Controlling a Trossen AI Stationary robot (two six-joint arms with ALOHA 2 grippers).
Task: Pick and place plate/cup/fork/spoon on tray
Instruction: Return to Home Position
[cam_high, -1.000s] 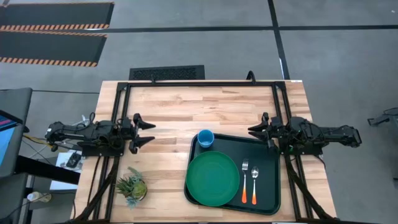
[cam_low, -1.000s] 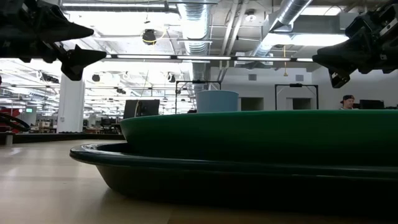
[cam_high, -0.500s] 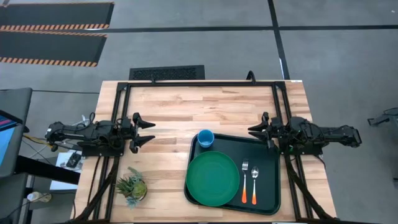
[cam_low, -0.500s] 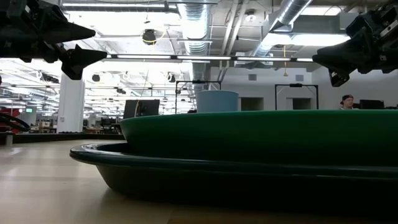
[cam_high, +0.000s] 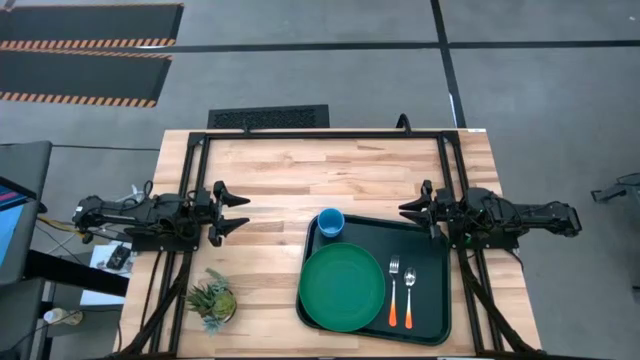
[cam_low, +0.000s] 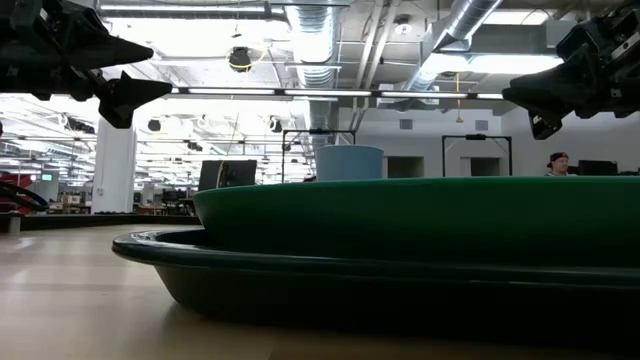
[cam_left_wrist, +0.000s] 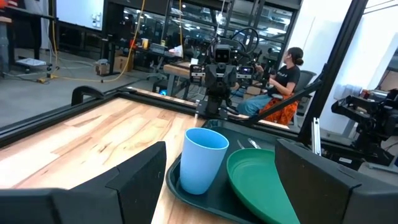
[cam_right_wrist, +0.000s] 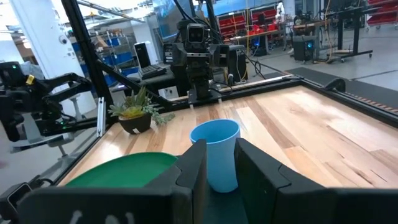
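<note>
The dark tray (cam_high: 432, 240) lies on the table's right half. On it rest the green plate (cam_high: 341, 287), the blue cup (cam_high: 331, 222) upright at its far left corner, and the fork (cam_high: 394, 290) and spoon (cam_high: 409, 294) side by side, handles toward the near edge. My left gripper (cam_high: 243, 213) hovers open at the table's left side, empty. My right gripper (cam_high: 405, 210) hovers above the tray's far right corner, its fingers close together, empty. The cup also shows in the left wrist view (cam_left_wrist: 203, 160) and the right wrist view (cam_right_wrist: 216, 154).
A small potted plant (cam_high: 212, 300) stands near the table's near left corner. A black frame (cam_high: 320, 135) runs along the far edge and both sides. Bare wood lies between the left gripper and the tray. A person sits beyond the table in the left wrist view (cam_left_wrist: 287, 74).
</note>
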